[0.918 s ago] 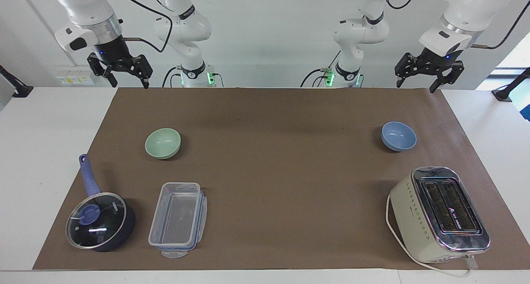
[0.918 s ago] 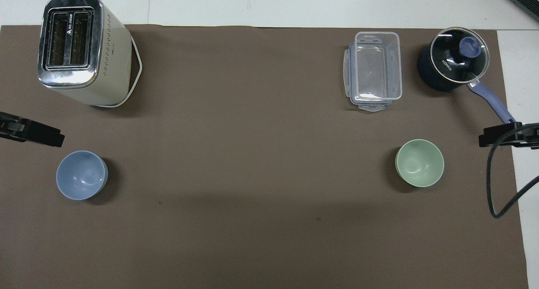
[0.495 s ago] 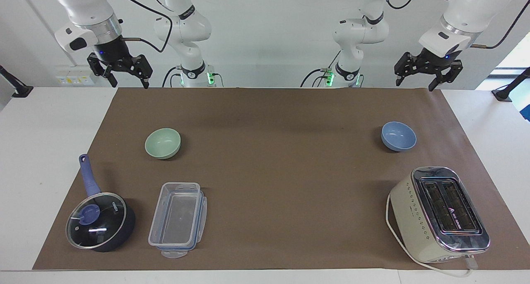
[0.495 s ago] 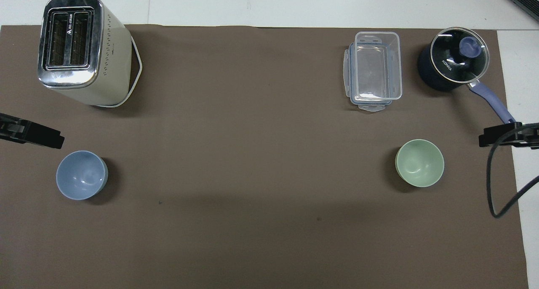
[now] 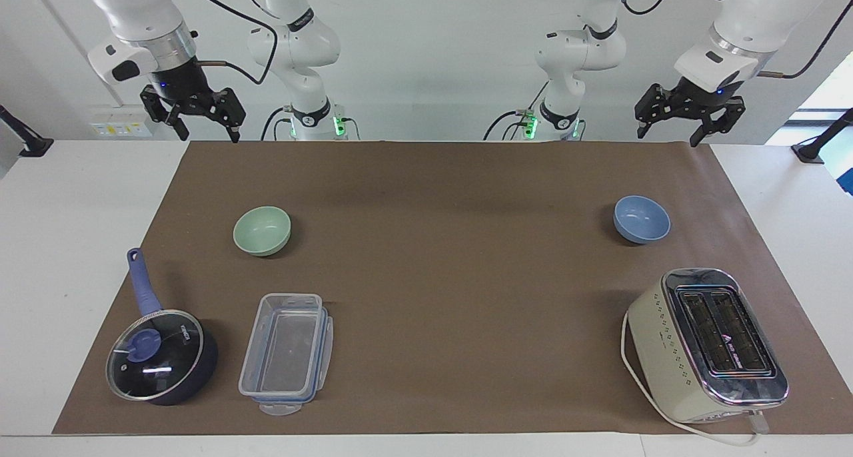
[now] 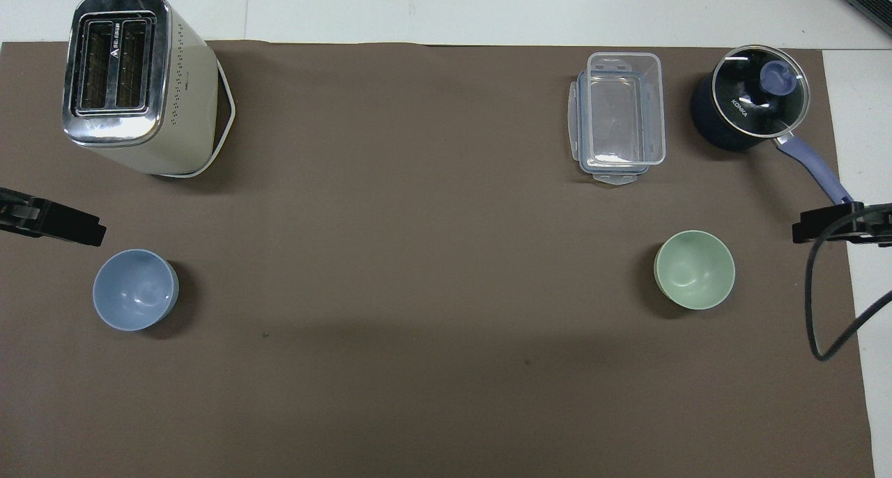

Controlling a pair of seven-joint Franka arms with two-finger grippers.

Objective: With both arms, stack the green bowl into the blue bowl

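The green bowl stands upright and empty on the brown mat toward the right arm's end of the table; it also shows in the overhead view. The blue bowl stands upright and empty toward the left arm's end. My right gripper hangs open and empty over the right arm's end of the mat, well above the table. My left gripper hangs open and empty over the other end. In the overhead view only the tips of the left gripper and the right gripper show.
A cream toaster stands farther from the robots than the blue bowl. A clear plastic container and a dark-blue saucepan with a glass lid lie farther from the robots than the green bowl. Two slimmer arms stand between the big ones.
The left gripper has stayed at the same height. Both bowls and the right gripper have stayed where they were.
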